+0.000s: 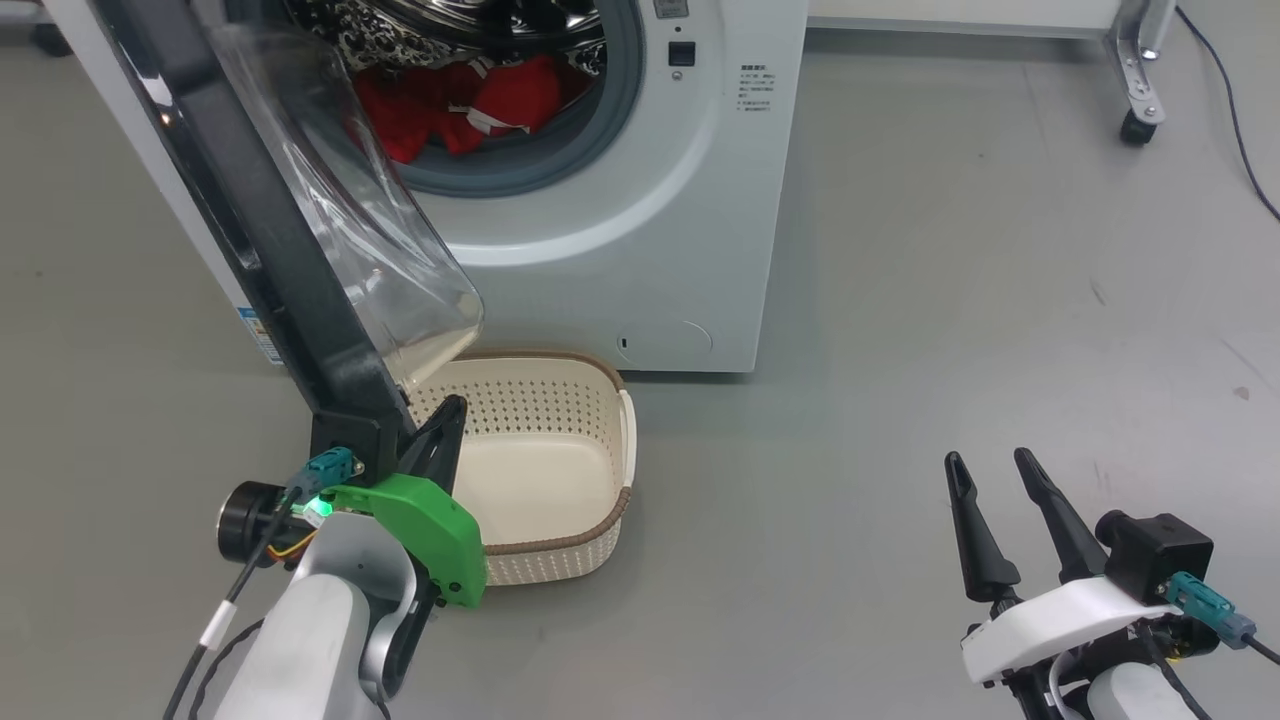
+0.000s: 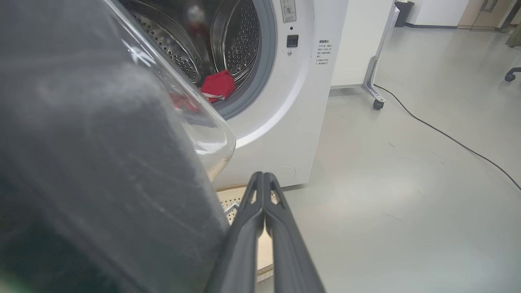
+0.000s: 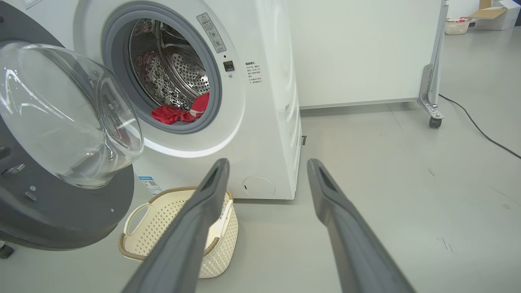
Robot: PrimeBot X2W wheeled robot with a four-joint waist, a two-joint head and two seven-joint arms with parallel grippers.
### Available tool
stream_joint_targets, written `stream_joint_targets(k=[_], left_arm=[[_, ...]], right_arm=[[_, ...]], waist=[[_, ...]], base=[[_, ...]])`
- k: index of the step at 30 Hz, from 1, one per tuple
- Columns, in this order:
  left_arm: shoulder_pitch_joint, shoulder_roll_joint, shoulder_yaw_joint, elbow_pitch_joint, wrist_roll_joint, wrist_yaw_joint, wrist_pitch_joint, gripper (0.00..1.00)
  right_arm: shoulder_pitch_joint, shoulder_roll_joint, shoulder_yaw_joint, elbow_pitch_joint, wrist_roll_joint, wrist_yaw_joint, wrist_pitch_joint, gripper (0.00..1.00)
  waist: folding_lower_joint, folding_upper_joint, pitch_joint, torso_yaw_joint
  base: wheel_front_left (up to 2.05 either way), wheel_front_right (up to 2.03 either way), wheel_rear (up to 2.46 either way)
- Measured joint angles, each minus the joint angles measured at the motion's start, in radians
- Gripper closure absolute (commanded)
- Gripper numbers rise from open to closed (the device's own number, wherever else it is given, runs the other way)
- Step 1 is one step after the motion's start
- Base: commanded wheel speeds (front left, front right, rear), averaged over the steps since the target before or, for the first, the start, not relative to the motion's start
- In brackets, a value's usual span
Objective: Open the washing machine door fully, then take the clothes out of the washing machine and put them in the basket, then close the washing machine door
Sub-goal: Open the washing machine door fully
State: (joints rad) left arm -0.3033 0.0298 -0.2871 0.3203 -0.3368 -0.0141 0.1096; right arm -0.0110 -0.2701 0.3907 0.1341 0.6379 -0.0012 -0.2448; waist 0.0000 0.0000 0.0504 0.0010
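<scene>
The washing machine (image 1: 640,250) stands at the top, and its door (image 1: 270,230) is swung out toward me on the left, black rim edge-on with the glass bowl facing right. Red clothes (image 1: 480,100) lie in the steel drum, also seen as clothes (image 3: 175,114). The cream basket (image 1: 550,565) sits empty on the floor below the door. My left gripper (image 1: 455,405) is shut with nothing in it, its fingers (image 2: 260,203) right beside the door's lower rim (image 2: 101,162). My right gripper (image 1: 990,460) is open over bare floor, aimed at the machine (image 3: 264,134).
A metal frame leg on a castor (image 1: 1140,125) stands behind the machine to the right, with a dark cable (image 1: 1230,100) trailing across the grey floor. Far back, a small white basket (image 3: 456,26) rests by a cardboard box.
</scene>
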Motion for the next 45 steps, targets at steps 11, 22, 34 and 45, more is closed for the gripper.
stream_joint_targets(k=[11, 22, 34, 45], left_arm=[[0.000, -0.005, 0.005, 0.031, -0.016, 0.011, -0.030, 1.00], [0.001, -0.004, 0.039, 0.037, -0.024, 0.042, -0.044, 1.00], [0.002, 0.020, 0.152, 0.036, -0.075, 0.079, -0.084, 1.00], [-0.004, 0.075, 0.281, 0.026, -0.129, 0.097, -0.106, 1.00]], right_arm=[[0.007, -0.001, 0.002, 0.006, -0.006, 0.009, 0.000, 0.00], [0.021, 0.000, 0.012, 0.007, -0.007, 0.009, 0.000, 0.00], [0.009, 0.015, 0.019, -0.018, -0.005, 0.017, 0.004, 0.00], [-0.034, -0.014, 0.037, -0.038, -0.034, 0.016, 0.039, 0.00]], waist=[[0.0000, 0.0000, -0.019, 0.108], [0.0000, 0.0000, -0.026, 0.216], [0.0000, 0.0000, 0.035, 0.269], [0.0000, 0.0000, 0.123, 0.277]], base=[[0.00, 0.00, 0.00], [0.00, 0.00, 0.00], [0.00, 0.00, 0.00], [0.00, 0.00, 0.00]])
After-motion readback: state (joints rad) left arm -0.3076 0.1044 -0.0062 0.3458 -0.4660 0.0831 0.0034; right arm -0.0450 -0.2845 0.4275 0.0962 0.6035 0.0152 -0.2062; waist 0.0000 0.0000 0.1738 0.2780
